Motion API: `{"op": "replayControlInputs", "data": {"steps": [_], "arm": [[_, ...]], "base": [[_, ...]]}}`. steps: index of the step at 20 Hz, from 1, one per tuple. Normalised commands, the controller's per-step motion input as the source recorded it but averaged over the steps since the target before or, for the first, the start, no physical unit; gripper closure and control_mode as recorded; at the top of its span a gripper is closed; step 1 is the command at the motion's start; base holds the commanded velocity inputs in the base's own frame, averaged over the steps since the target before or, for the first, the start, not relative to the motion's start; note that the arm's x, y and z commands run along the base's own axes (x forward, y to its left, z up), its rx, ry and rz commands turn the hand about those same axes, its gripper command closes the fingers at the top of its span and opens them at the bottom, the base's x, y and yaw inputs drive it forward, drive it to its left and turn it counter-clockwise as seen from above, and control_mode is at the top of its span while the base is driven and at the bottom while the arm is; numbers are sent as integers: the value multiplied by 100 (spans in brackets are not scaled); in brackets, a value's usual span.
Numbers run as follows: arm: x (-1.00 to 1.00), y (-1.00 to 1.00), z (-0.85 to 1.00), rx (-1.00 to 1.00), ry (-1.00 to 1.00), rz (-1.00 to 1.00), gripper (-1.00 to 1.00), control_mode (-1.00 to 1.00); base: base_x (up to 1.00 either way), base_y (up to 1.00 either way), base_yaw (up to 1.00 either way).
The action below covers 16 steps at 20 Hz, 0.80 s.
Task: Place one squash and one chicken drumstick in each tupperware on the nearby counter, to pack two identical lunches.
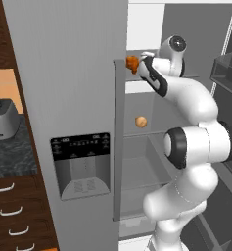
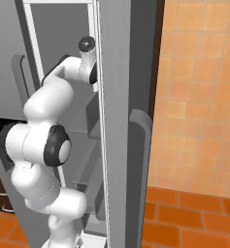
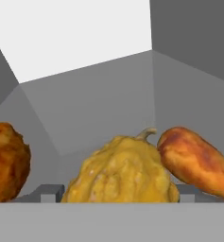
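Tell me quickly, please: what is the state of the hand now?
Hand: open, fingers on either side of the knobbly yellow-orange squash, not yet gripping it.

Two chicken drumsticks [image 3: 196, 160] [image 3: 7, 160], two squash [image 3: 123, 172] [image 1: 141, 121], one toaster [image 1: 1, 119].

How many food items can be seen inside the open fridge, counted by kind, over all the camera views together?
Squash: 2, the knobbly yellow squash right in front of the end effector and the smooth tan squash on a lower shelf.
Chicken drumstick: 2, the right drumstick and the left drumstick on either side of the yellow one.
Total: 4
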Motion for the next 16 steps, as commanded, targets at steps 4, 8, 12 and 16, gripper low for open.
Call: {"op": "replayControlInputs", "data": {"steps": [4,8,12,16], "arm": [[-96,29,1,-2,-13,1,100,-100],[-100,2,2,0,-9,2,100,-100],[-100,3,3,0,0,5,100,-100],[-100,5,0,-2,12,6,100,-100]], "base": [[0,0,0],[0,0,0],[0,0,0],[0,0,0]]}}
